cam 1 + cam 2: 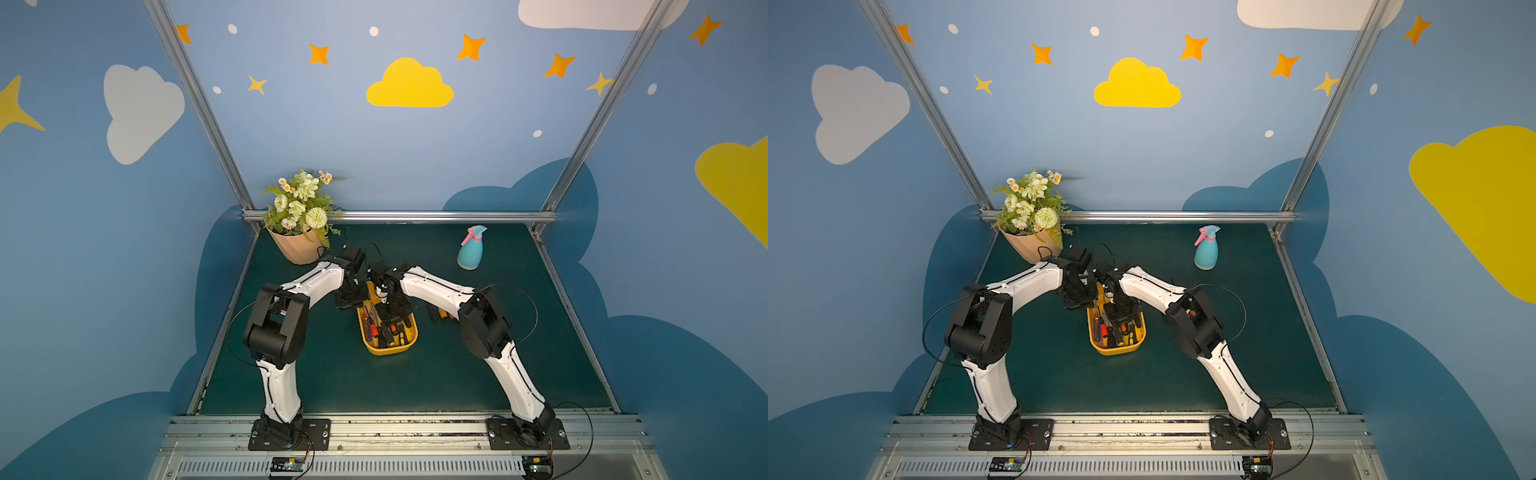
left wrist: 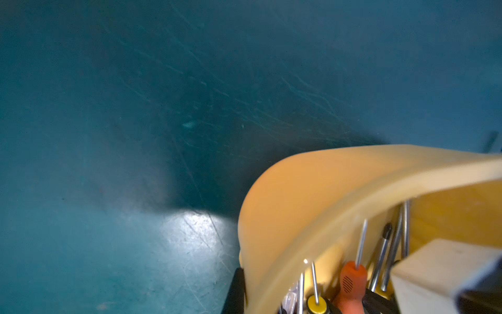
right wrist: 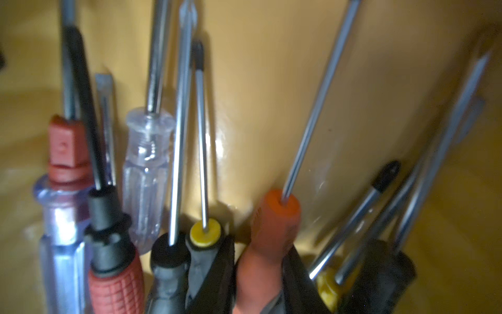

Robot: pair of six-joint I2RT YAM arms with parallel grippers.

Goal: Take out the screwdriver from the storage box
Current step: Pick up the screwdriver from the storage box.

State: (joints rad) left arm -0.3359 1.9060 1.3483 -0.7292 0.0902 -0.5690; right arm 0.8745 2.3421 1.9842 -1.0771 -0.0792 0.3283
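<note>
The orange-handled screwdriver [image 3: 274, 217] is near the middle of the right wrist view, lying inside the storage box [image 3: 258, 95] with its steel shaft slanting along the yellow wall. The right gripper [image 3: 260, 251] has its jaws drawn narrow, with one dark finger [image 3: 220, 274] against each side of the orange handle. As far as the blur allows, that is a grip on it. Other drivers crowd beside it: a clear-handled one [image 3: 148, 174], a red-gripped one [image 3: 116, 288] and a yellow-collared one [image 3: 205, 233].

The left gripper [image 1: 352, 300] is closed on the box's far left corner. In the left wrist view a black finger [image 2: 234, 291] lies against the outside of the box, its partner hidden behind the rim.

In both top views the box sits at centre frame on a dark green mat [image 1: 332, 382], both arms bent over its far end. A peach flowerpot [image 1: 297, 251] stands at the mat's upper left and a blue spray bottle [image 1: 470, 254] at its upper right, well apart. Just right of the box lie a few dark and yellow pieces [image 1: 440, 312] — too small to name. Blue walls [image 1: 395, 166] with painted clouds and stars enclose it all.
</note>
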